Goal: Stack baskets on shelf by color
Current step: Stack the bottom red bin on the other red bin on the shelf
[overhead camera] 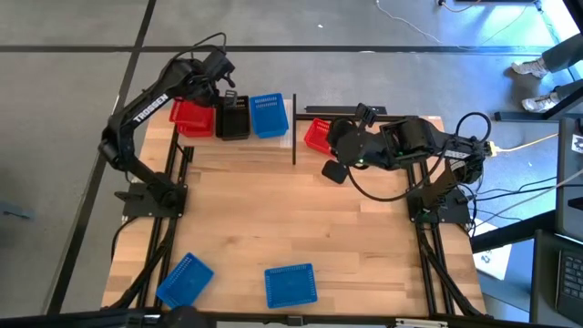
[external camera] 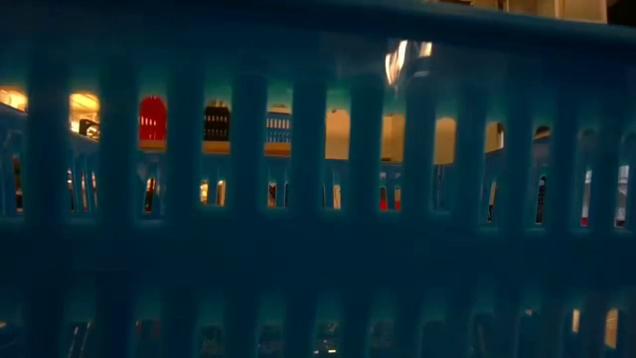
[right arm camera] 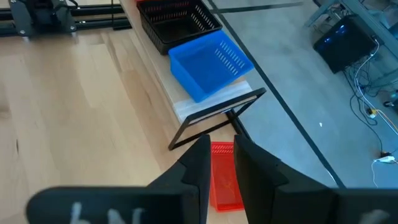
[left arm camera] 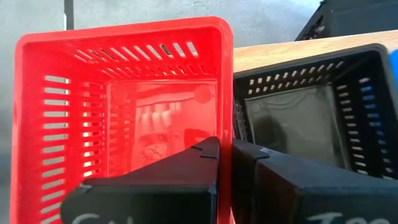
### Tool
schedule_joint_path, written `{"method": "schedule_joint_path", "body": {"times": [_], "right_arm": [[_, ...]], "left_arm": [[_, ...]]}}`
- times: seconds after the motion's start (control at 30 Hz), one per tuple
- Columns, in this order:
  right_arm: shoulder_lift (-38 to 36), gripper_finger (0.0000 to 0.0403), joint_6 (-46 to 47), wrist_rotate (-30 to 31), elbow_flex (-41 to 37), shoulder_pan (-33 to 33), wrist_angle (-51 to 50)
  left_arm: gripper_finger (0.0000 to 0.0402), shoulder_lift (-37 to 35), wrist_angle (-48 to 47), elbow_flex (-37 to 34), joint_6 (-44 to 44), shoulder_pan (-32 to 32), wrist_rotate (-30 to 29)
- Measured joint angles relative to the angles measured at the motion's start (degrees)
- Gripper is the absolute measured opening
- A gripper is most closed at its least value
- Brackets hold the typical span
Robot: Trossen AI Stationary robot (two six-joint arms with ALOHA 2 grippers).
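Observation:
On the pale shelf point(overhead camera: 282, 137) along the table's far edge stand a red basket point(overhead camera: 191, 117), a black basket point(overhead camera: 233, 118) and a blue basket point(overhead camera: 270, 116) side by side. My left gripper point(overhead camera: 221, 89) is above the red and black baskets, shut on another red one point(left arm camera: 118, 112). My right gripper point(overhead camera: 332, 137), just right of the shelf's end frame point(right arm camera: 211, 121), is part open and empty, high above a third red basket point(overhead camera: 316, 135). Two more blue baskets point(overhead camera: 185, 278) point(overhead camera: 291, 284) lie by the near edge. My left gripper pinches its red basket's side wall point(left arm camera: 225, 134), the one next to the black basket point(left arm camera: 298, 118). One finger point(left arm camera: 205, 162) is inside the basket and one point(left arm camera: 249, 162) outside, coming from above. The basket is held just over the red basket on the shelf. My right gripper holds nothing; the third red basket is only seen beyond the gap between its two fingers. The basket stands on the table far below the fingers, seen from above.
A blue basket point(external camera: 318, 229) stands right in front of the low camera and fills that view; through its slots the shelf's three baskets show. The table's middle point(overhead camera: 291, 214) is bare wood. Black frame rails run along both sides. A person's shoes point(overhead camera: 533, 82) show beyond the far right corner.

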Motion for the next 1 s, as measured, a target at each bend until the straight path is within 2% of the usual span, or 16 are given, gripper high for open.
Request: {"method": "schedule_joint_path", "body": {"times": [0.17, 0.6, 1.0], "right_arm": [[0.0, 0.0069, -0.09, -0.02, 0.0, 0.0, -0.05], [0.0, 0.0069, -0.27, -0.07, 0.0, 0.0, -0.07], [0.0, 0.0069, -0.27, -0.07, 0.0, 0.0, -0.09]], "left_arm": [[0.0007, 0.61, -0.01, 0.0, -0.13, 0.0, -0.03], [0.0062, 0.78, -0.98, 0.0, 0.02, 0.0, -1.17], [0.0061, 0.78, -1.51, 0.0, 0.92, 0.0, -1.86]]}}
